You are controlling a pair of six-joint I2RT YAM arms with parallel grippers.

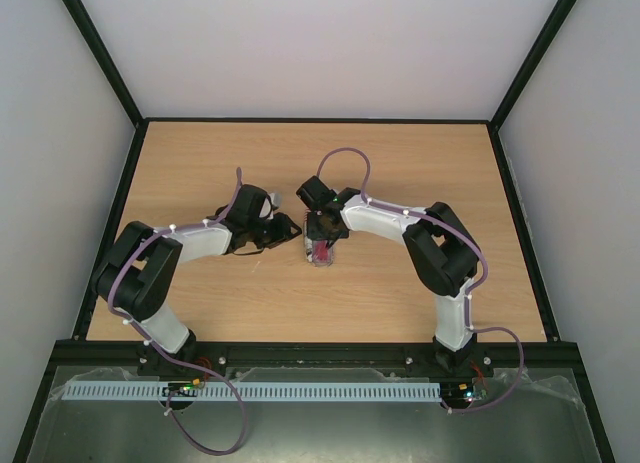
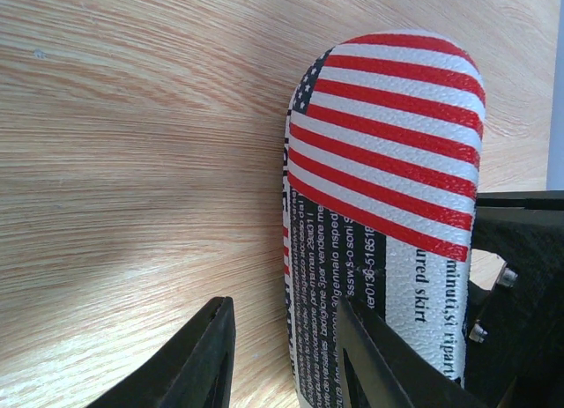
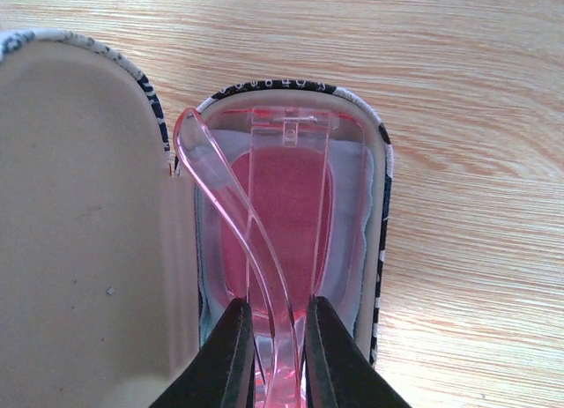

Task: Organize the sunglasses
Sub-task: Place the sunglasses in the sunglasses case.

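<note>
Right hand (image 3: pixel 275 359) pinches sunglasses (image 3: pixel 278 205), lying inside open case (image 3: pixel 381 249). Lid (image 3: pixel 88 214) at nine o'clock, my left hand (image 2: pixel 286 337) spread against it. Left to do: let go, shut lid.

Top cam looks down from above-behind me; both wrist cams sit close on the oblong flag-striped textured case (image 2: pixel 388 161), opposite faces.

Lab robot cell.
White panels (image 1: pixel 320 43) in a black frame (image 1: pixel 100 51) box in a wood tabletop (image 1: pixel 300 305); left arm (image 1: pixel 150 273) and right arm (image 1: pixel 445 258) bolted at its near edge, slotted cable duct (image 1: pixel 300 392) running along the front.
</note>
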